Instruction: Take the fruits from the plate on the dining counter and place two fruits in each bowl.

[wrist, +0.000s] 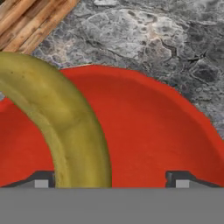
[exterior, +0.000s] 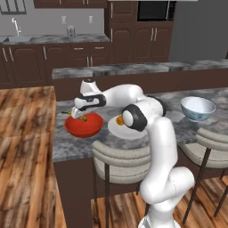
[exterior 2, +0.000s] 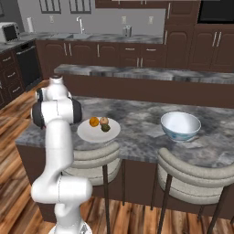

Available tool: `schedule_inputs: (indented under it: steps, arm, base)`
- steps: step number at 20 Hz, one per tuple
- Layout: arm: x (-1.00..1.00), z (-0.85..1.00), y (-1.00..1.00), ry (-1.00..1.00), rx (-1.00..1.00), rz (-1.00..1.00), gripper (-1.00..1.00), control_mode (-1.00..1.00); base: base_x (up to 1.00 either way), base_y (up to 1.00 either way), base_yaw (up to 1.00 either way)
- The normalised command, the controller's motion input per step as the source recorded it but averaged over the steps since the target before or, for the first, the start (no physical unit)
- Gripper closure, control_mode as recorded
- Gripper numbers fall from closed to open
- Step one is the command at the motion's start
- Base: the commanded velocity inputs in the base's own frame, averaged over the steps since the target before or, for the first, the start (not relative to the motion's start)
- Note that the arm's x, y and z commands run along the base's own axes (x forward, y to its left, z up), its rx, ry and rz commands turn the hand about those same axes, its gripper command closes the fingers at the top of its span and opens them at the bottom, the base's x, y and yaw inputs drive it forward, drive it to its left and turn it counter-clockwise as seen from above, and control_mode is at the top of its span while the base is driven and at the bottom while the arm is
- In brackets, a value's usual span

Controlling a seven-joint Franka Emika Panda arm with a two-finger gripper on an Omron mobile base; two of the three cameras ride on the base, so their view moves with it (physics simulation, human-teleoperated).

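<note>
No readable text, label, brand, number or sign anywhere: none on bowls, plate, fruits, counter, cabinets or appliances.

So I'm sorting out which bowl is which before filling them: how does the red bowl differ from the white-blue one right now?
The red bowl is wide, shallow and glossy red; the white-blue bowl is deeper, white inside and pale blue outside. The red bowl has the banana over it, under the open gripper; the white-blue bowl is empty. The red bowl sits left of the plate, the white-blue bowl to its right. Both stand upright on the dining counter.
</note>
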Motion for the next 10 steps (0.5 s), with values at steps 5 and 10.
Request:
schedule_inputs:
  steps: [5,10]
  arm:
    - [-0.41,0.02,-0.24,-0.16,-0.01,0.0,-1.0,-1.0]
    - [-0.34,0.24,-0.38,-0.22,0.03,-0.02,-1.0,-1.0]
  base:
    - [0.0,0.0,0.0]
    - [0.0,0.0,0.0]
